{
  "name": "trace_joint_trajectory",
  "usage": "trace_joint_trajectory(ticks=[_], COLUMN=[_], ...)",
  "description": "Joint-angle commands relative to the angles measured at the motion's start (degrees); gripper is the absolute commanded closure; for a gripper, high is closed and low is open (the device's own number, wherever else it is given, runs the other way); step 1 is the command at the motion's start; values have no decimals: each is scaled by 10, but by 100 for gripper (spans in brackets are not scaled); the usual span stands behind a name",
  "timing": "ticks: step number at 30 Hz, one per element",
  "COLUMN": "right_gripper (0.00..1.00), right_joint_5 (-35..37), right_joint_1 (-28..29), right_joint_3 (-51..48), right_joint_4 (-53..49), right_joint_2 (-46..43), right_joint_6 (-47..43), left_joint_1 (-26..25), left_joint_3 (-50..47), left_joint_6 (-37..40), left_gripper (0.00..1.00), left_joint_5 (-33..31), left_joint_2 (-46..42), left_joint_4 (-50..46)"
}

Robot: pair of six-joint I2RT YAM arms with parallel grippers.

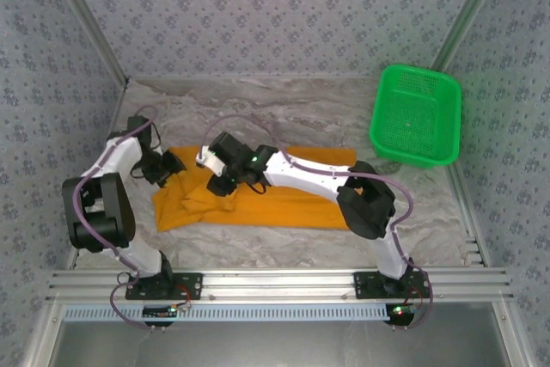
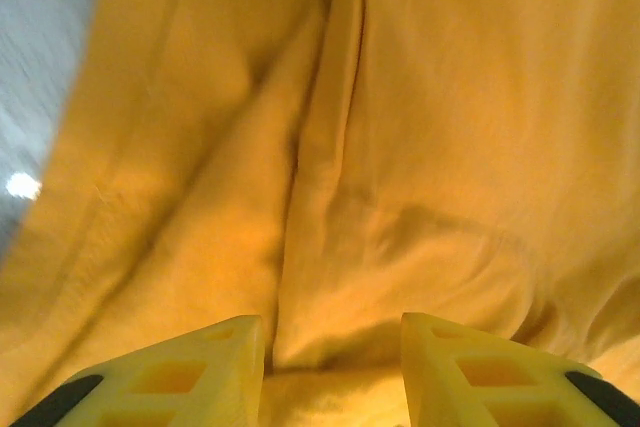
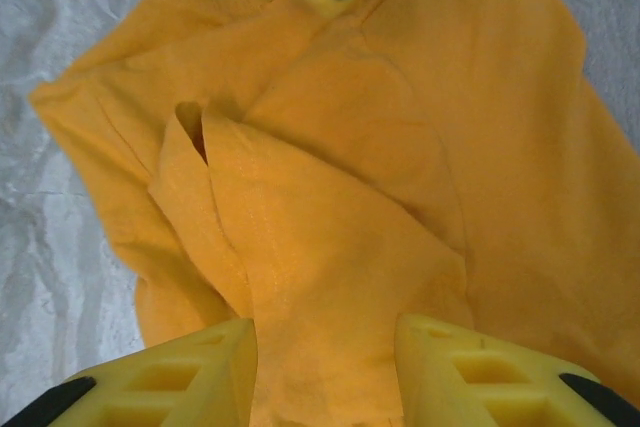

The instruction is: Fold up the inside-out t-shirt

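Right pincer [image 3: 325, 337] and left pincer [image 2: 332, 332] both stand released, jaws parted, over the inside-out t-shirt [image 1: 275, 208], which lies rumpled on the counter [image 1: 292, 109]. My worry: closing here where it is bunched could catch several layers and skew the fold.

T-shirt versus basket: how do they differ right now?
The t-shirt is orange-yellow cloth, lying wrinkled at left-centre; the basket is green mesh, upright at far right. The left arm and right arm reach over the t-shirt; the basket stands apart from them. Both rest on the table.
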Motion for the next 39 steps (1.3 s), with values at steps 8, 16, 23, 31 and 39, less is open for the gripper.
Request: trace_joint_trajectory(ticks=[8,16,23,31,39], right_gripper=[56,93,100,87,61], right_joint_5=[167,156,106,36,11], right_joint_1=[43,37,9,-1,-1], right_joint_3=[-94,-151,-174,-261,-286], right_joint_4=[43,82,87,104,105], right_joint_2=[8,-16,-85,-87,-138], right_joint_6=[110,153,135,98,112], left_joint_1=[-76,-77,-43,-39,-34], left_joint_3=[-68,-35,-20,-48,-59], left_joint_6=[-23,-9,29,48,44], left_gripper=[60,82,100,81,78], left_joint_5=[8,-15,-59,-70,-52], left_joint_2=[45,47,-7,-72,-46], left_joint_4=[48,18,-38,-55,-33])
